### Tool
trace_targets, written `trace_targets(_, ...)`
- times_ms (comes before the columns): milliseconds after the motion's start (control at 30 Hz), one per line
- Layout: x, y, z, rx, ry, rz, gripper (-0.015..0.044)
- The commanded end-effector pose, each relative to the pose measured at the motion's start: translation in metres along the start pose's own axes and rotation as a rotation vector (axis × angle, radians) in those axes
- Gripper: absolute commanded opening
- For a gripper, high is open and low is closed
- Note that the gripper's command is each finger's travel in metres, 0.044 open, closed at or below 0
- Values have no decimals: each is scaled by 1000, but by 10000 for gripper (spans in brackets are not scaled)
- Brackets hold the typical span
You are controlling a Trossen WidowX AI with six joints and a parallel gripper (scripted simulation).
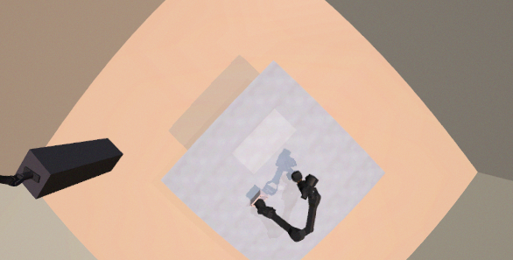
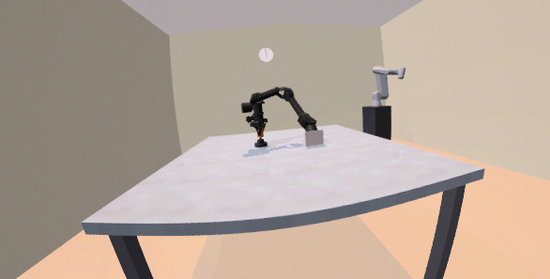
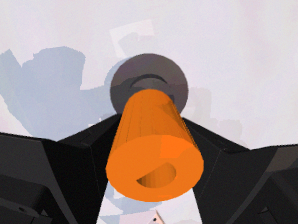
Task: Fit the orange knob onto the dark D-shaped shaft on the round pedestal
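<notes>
The orange knob [image 3: 150,117] [image 2: 260,134] stands upright between the fingers of my gripper [image 3: 150,121] [image 2: 260,131], which is shut on it. In the wrist view the D-shaped hole in its top face has its flat edge toward the upper left and its round side toward the lower right. The dark round pedestal [image 3: 120,87] [image 2: 261,145] [image 1: 297,176] is under the knob. In the exterior view a short dark stretch shows between the knob's lower end and the pedestal's wide base. The knob hides most of the shaft, so whether its tip is in the hole cannot be told.
The pale table [image 1: 341,159] [image 2: 282,180] bears the arm, whose base stands by a small greyish block [image 2: 313,138]. The arm arches above the table. A black stand [image 2: 376,121] with another, pale arm is beyond the table.
</notes>
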State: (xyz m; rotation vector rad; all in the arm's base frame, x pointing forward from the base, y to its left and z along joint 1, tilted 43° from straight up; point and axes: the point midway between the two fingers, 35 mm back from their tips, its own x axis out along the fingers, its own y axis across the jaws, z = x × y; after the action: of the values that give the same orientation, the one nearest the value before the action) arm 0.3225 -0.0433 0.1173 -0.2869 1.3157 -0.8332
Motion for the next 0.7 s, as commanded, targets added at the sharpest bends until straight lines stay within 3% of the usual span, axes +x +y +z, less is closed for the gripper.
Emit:
trace_targets(0, -2, 3, 0, 22, -6, 3, 0)
trace_targets(667, -2, -2, 5, 22, -7, 3, 0)
